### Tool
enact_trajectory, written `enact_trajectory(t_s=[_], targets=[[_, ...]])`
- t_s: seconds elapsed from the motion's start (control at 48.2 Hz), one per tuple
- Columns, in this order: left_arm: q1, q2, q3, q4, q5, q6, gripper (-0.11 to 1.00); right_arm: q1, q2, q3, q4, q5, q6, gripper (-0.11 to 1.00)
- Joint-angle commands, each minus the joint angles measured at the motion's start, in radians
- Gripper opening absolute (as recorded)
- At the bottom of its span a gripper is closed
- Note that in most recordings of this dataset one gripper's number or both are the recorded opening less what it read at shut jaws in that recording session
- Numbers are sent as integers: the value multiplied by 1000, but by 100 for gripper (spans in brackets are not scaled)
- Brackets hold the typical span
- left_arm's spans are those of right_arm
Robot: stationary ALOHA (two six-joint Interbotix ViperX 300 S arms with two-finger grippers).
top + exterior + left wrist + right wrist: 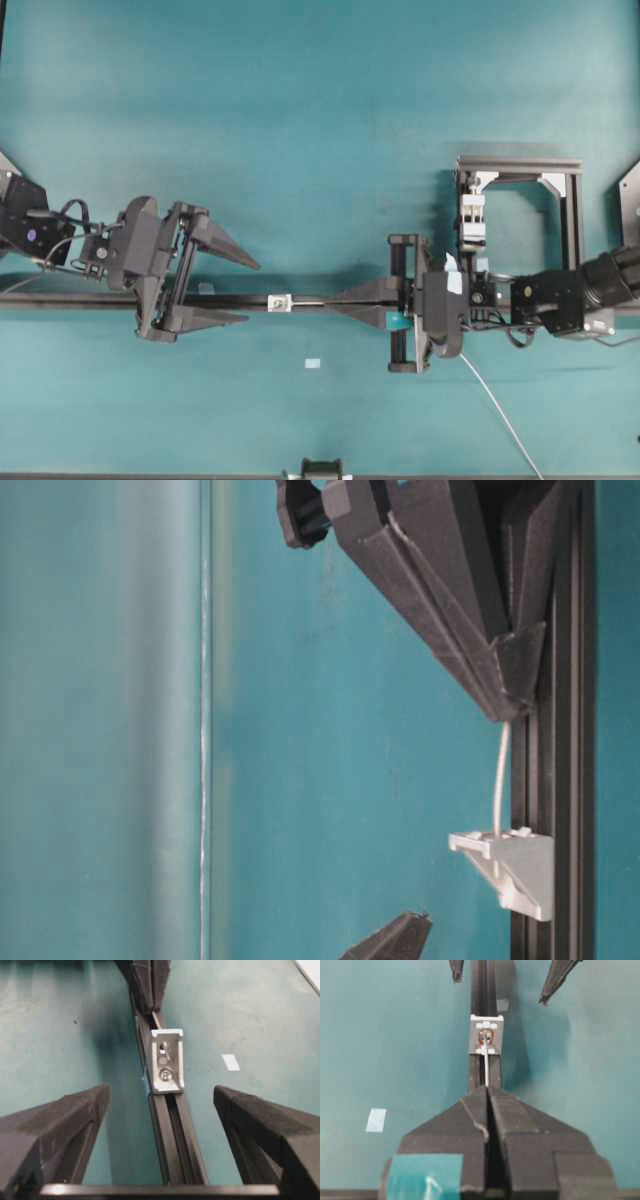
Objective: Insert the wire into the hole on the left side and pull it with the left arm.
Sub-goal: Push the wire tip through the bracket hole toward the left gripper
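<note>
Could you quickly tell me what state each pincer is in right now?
Left pincer: open, holding nothing, fingers astride the rail.
Right pincer: closed on the wire, its tip through the hole.

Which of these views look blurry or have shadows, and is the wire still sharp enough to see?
Overhead: soft overall, the wire faint. Table-level: a blurred pale streak at one side, wire crisp. Left wrist: fingers out of focus, dark shadow beside the rail. Right wrist: sharp, wire meeting the hole.

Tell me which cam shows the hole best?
Right wrist view: the hole faces the camera, red-ringed, with the wire reaching it from the right gripper. Left wrist view shows its back side. Overhead, only the tiny block; table-level, the block edge-on.
</note>
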Motion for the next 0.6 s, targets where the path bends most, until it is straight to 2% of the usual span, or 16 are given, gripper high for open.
enact_trajectory(t_s=[0.0,0.581], targets=[[2,-12,-11,2,-5,2,65,-8,-8,-15,-2,6,-2,1],[2,-12,-25,3,18,2,65,-26,8,-58,-2,25,-26,1]])
